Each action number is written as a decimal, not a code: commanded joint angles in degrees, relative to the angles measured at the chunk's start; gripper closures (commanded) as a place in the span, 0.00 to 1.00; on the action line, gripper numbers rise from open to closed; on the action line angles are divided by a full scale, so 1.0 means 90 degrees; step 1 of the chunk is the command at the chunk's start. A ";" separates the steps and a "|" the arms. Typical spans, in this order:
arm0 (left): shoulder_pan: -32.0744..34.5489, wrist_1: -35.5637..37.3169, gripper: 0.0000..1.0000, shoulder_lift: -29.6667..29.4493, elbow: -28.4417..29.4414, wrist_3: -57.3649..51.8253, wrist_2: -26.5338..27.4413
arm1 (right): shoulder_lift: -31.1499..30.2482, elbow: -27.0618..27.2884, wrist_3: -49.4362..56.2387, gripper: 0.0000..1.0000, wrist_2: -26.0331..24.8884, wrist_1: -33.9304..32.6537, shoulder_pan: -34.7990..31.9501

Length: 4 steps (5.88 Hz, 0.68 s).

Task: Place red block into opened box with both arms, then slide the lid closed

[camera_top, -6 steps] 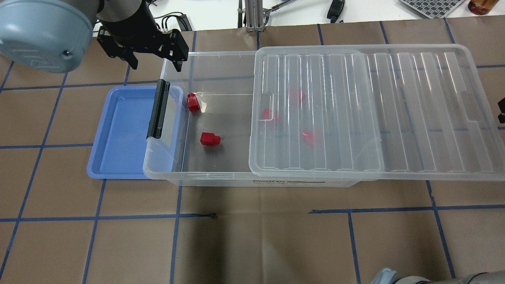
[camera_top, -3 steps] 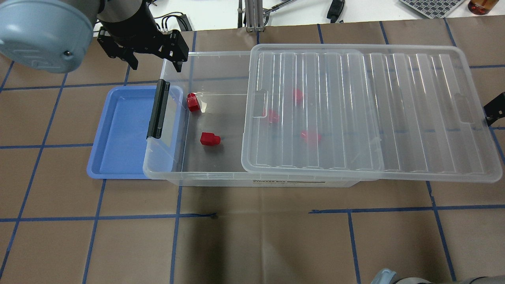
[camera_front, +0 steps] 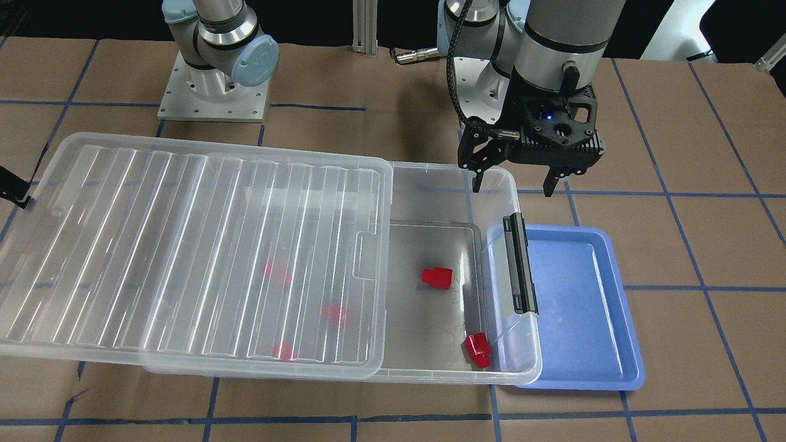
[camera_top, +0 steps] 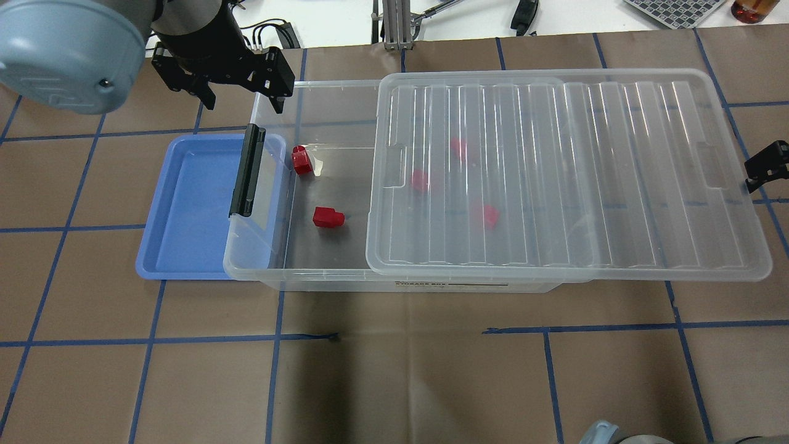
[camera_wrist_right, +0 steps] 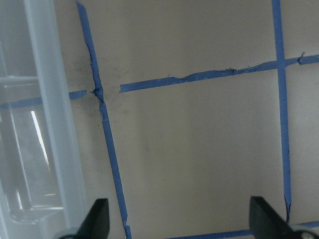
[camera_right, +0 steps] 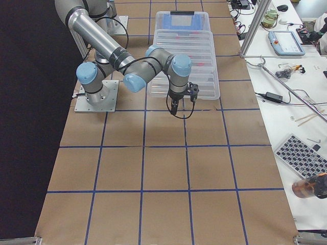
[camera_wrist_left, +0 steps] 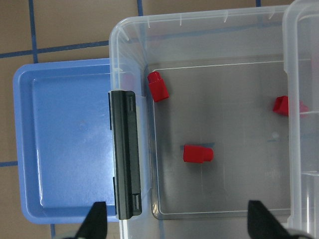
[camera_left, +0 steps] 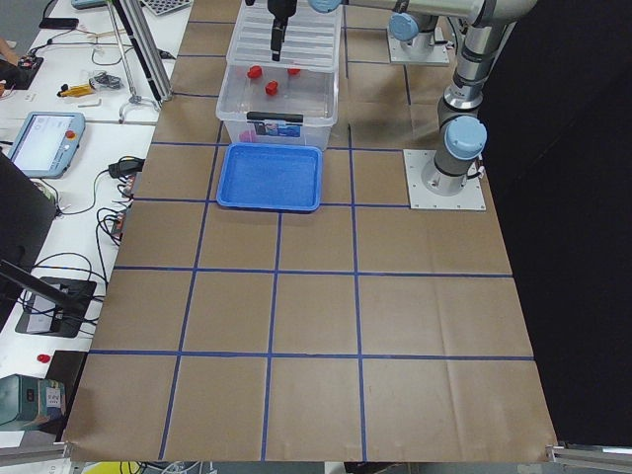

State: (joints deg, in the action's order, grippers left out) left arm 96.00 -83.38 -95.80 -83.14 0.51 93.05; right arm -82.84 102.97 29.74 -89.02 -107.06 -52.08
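Observation:
The clear box (camera_top: 320, 86) lies across the table with its black latch bar (camera_top: 246, 172) on the left end. Two red blocks (camera_top: 302, 160) (camera_top: 327, 217) lie in its uncovered left part; three more show blurred through the lid (camera_top: 555, 172), which covers most of the box and overhangs its right end. My left gripper (camera_top: 243, 98) hangs open and empty above the box's far left corner. My right gripper (camera_top: 764, 166) sits at the lid's right short end; in the right wrist view its fingers (camera_wrist_right: 97, 221) are spread open, with the lid edge (camera_wrist_right: 55, 124) by one finger.
An empty blue tray (camera_top: 191, 209) sits partly under the box's latch end. Brown paper with blue tape lines covers the table. Cables, a keyboard and a metal post stand beyond the far edge. The left arm's large joint (camera_top: 61, 49) fills the overhead view's top left corner.
The lid has slid left over the box, covering more of the opening. My right gripper has come further into view behind its right end. The left gripper and blocks have not moved.

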 commanded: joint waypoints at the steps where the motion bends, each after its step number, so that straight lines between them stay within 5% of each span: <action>1: -0.0003 0.0007 0.02 0.0000 0.0000 0.0002 -0.0007 | -0.0063 0.0014 -0.0013 0.00 0.0009 0.0001 -0.0247; 4: -0.0032 -0.0003 0.01 0.0000 0.0010 0.0012 -0.0007 | -0.0132 0.0024 -0.0197 0.00 0.0028 0.0001 -0.0570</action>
State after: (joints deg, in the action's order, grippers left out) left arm 95.84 -83.35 -95.80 -83.12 0.56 93.03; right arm -83.98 103.13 28.75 -88.86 -107.09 -56.39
